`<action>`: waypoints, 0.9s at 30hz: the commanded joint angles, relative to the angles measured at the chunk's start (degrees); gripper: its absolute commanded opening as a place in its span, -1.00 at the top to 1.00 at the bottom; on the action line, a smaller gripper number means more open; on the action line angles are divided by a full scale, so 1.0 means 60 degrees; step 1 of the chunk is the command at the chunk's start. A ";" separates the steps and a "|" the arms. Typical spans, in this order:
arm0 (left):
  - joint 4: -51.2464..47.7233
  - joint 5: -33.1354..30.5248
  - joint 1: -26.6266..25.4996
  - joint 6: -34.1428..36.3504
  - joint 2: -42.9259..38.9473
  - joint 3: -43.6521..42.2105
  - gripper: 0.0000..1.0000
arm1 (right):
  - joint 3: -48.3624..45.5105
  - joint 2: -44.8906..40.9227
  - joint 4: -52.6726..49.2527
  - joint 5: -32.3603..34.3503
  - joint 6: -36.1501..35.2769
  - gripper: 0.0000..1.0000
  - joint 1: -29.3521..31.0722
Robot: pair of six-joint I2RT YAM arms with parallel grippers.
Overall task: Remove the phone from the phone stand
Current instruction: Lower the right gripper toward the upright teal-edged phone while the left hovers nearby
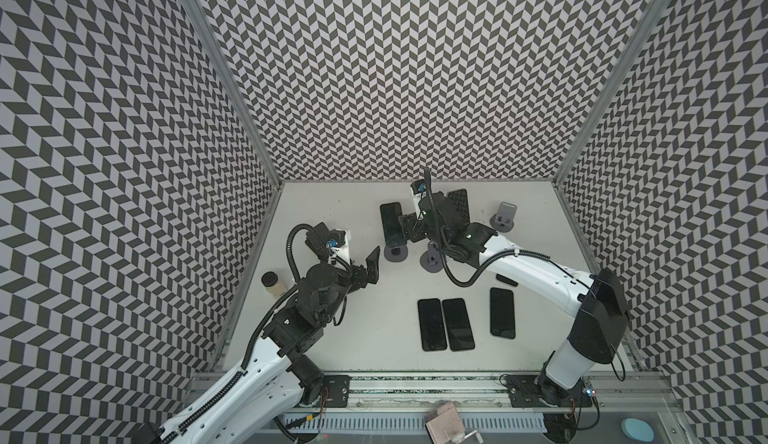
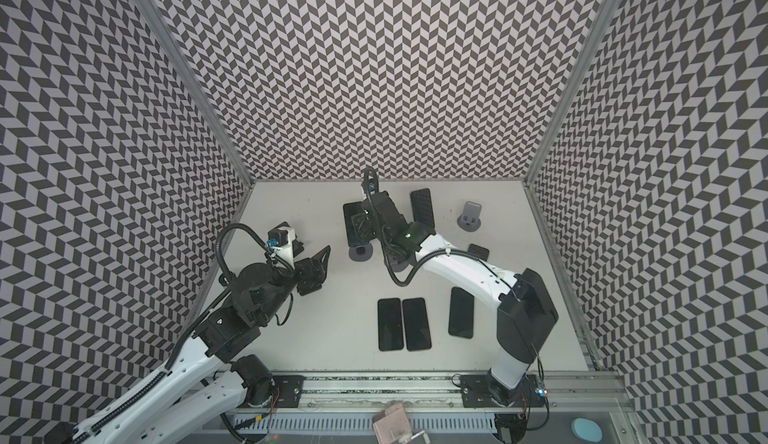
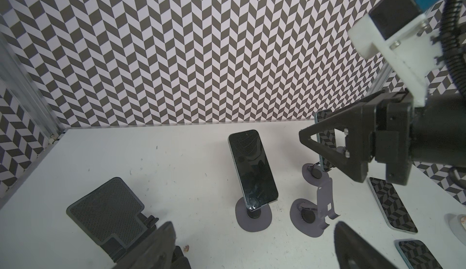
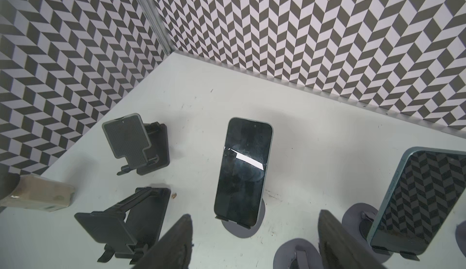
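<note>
**Item under inspection.** A slim dark-screened phone [image 1: 392, 223] is seated on a grey round-based phone stand [image 1: 395, 253] on the white desk [image 1: 332, 338]. It leans back on the cradle with its lower edge caught on the stand's two hooks. The phone has not been lifted off. All positions below are referenced to this stand.

**Right gripper** [image 4: 253, 215]. It sits just right of the stand in both top views and is turned toward the phone. The jaws are released, standing apart with nothing between them. The left wrist view shows this gripper clear of the phone, with no contact.

**Left gripper** [image 1: 373, 266]. It sits just left of the stand and slightly nearer the robot's side. The jaws are spread wide and carry nothing.

**Other items.**
- A second glossy phone mirroring the chevron wall [image 1: 459, 207] is propped on its own grey base. It is right of the stand, beyond the right gripper.
- An empty grey round-based holder [image 1: 432, 261] is just right of the stand, on the robot's side of it.
- A further empty grey holder [image 1: 505, 215] is well to the right.
- A black flat-plate holder [image 4: 133, 139] and a second black holder [image 4: 121, 219] are left of the stand, as seen in the right wrist view.
- A beige jar with a dark lid [image 1: 272, 284] is well left of the stand, by the side wall.
- A dark phone lying flat [image 1: 430, 323] is nearer the robot than the stand. It lies just beside a matching flat phone [image 1: 457, 323].
- A third flat phone [image 1: 502, 313] lies apart, further right.
</note>
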 commanded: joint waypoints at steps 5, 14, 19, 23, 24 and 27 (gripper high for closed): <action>0.0339 0.0585 0.0546 -0.0313 0.0156 0.0081 -0.98 | -0.0570 -0.0304 0.1852 0.0155 0.0026 -0.61 0.0060; -0.0020 0.1202 0.1389 -0.0429 0.0414 0.0387 -0.99 | -0.0024 0.0293 0.1089 0.0253 0.0634 -0.62 0.0069; -0.0123 0.1282 0.1529 -0.0528 0.0279 0.0371 -0.99 | 0.1080 0.1274 -0.0209 0.0153 0.1029 -0.66 0.0069; -0.0293 0.1133 0.1613 -0.0562 -0.0067 0.0258 -1.00 | 0.1369 0.1626 -0.0400 0.0115 0.1453 -0.70 0.0069; -0.0340 0.1117 0.1627 -0.0562 -0.0158 0.0230 -1.00 | 0.1371 0.1655 -0.0385 0.0089 0.1554 -0.71 0.0069; -0.0508 0.1089 0.1648 -0.0566 -0.0357 0.0175 -1.00 | 0.1351 0.1799 -0.0335 -0.0071 0.1839 -0.74 0.0062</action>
